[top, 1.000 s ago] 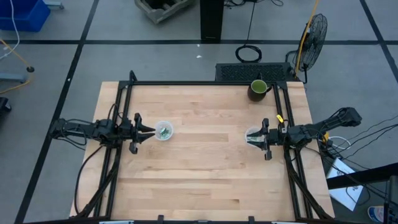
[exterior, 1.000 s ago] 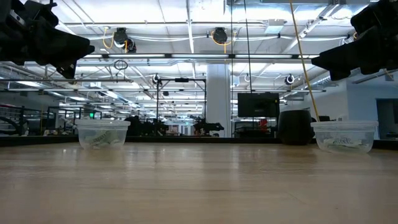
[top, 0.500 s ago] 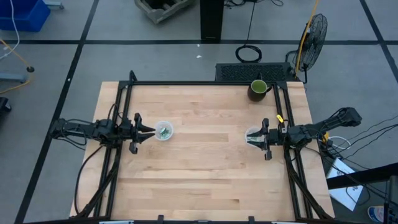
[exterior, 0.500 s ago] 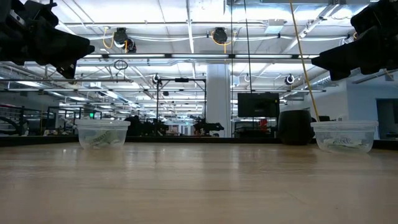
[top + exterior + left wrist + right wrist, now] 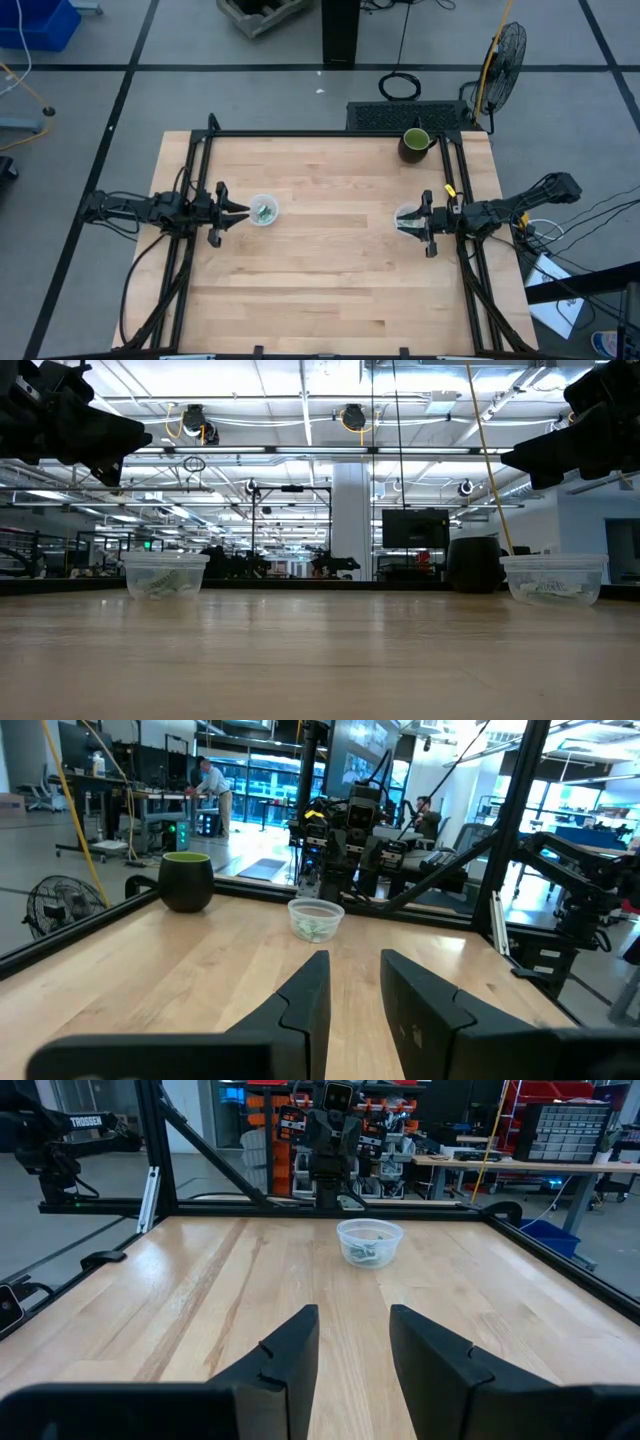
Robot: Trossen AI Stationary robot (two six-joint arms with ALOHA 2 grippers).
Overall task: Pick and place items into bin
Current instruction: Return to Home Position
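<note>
Two small clear plastic cups stand on the wooden table. One cup (image 5: 263,210) is just in front of my left gripper (image 5: 238,211) and has pale green-and-white packets (image 5: 368,1255) lying in its bottom. The other cup (image 5: 409,217) sits under the tips of my right gripper (image 5: 404,223) and also holds packets (image 5: 316,928). Both grippers hang level, well above the tabletop, open and empty, facing each other: left gripper (image 5: 355,990), right gripper (image 5: 352,1342). The low view shows both cups (image 5: 164,574) (image 5: 554,578) resting on their bases.
A dark green mug (image 5: 415,143) stands at the table's far right corner. Black frame rails (image 5: 330,133) run along the far edge and both sides. Bare wood (image 5: 330,260) stretches between the two cups and toward the near edge. People are in the room behind.
</note>
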